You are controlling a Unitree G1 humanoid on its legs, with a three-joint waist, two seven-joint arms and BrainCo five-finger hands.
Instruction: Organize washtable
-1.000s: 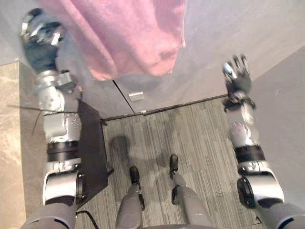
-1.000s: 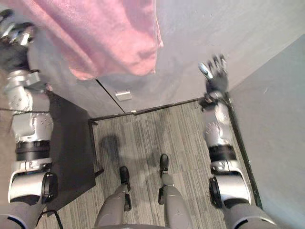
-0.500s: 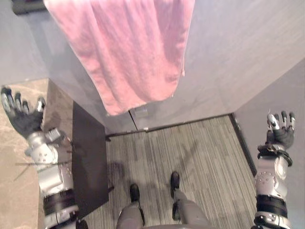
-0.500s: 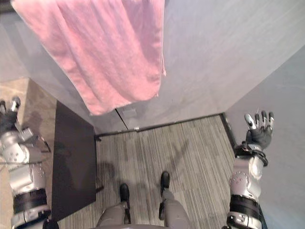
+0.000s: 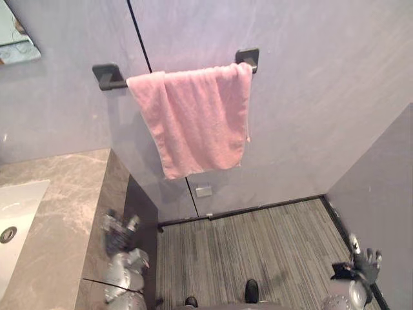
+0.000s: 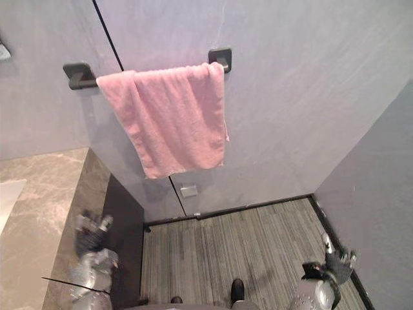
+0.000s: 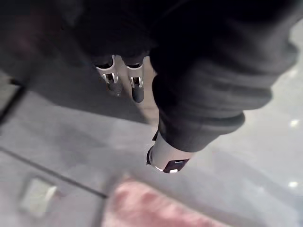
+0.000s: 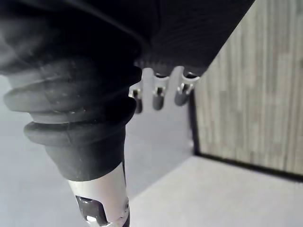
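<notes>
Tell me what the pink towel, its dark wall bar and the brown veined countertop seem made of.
Pink draped towel: looks like terry cotton, fuzzy nap, soft folds. Dark wall bar: probably matt-coated metal, no shine; could be plastic. Brown veined countertop: marble or marble-look stone, smooth, pale veins.

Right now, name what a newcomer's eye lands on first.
A pink towel draped over a dark bar on the grey wall, centre. Lower left, a marble counter with a white sink. Both hands sit low, empty: left hand by the counter, right hand far right.
</notes>
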